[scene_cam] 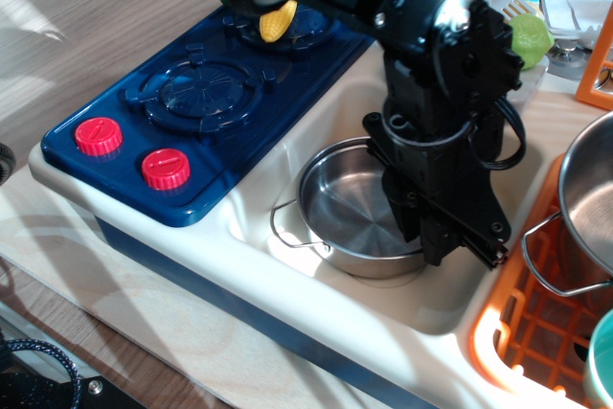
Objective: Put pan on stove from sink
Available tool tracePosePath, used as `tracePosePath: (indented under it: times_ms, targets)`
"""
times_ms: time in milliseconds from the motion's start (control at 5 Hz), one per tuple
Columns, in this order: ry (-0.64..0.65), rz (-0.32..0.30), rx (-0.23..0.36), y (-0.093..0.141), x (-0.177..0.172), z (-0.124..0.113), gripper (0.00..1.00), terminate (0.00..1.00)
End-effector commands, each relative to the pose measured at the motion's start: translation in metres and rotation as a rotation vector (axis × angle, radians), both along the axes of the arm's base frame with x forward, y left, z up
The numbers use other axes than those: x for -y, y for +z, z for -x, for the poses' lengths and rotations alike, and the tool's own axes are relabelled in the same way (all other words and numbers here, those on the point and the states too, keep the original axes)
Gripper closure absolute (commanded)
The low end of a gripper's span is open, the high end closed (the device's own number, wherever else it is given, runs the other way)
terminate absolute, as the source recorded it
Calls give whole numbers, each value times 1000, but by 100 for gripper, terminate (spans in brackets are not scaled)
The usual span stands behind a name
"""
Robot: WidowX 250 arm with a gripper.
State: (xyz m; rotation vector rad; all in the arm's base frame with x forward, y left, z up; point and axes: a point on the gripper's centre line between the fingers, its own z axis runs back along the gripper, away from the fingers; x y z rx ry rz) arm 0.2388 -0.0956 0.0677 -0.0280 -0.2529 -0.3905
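Observation:
The shiny shallow pan [350, 217] sits in the cream-white sink [330, 117], its wire loop handle pointing front left. My black gripper [429, 232] reaches down at the pan's right rim, with the fingers drawn close together on the rim. The rim under them is hidden. The dark blue stove [201, 131] lies left of the sink, with two red knobs [99, 136] at its front. Its near burner [196, 93] is bare.
A yellow toy corn [278, 21] lies on the far burner, partly hidden by my arm. A taller steel pot [589, 208] stands in the orange slatted rack [522, 332] to the right. A green toy [530, 40] lies behind the sink.

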Motion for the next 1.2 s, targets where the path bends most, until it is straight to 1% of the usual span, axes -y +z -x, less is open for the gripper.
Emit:
tracePosePath:
  times_ms: [0,200,400,600,800,1000]
  targets:
    - [7,-15,-36,24,-5,-4,100,0]
    - [9,-34,-70,48,-8,-3,100,0]
    - [30,-74,-100,69,-5,2,100,0]
    - [24,-125,-80,74,-16,10,100,0]
    - [36,-154,-104,98,-25,14,100,0]
    - [56,-184,-145,132,-27,17,100,0]
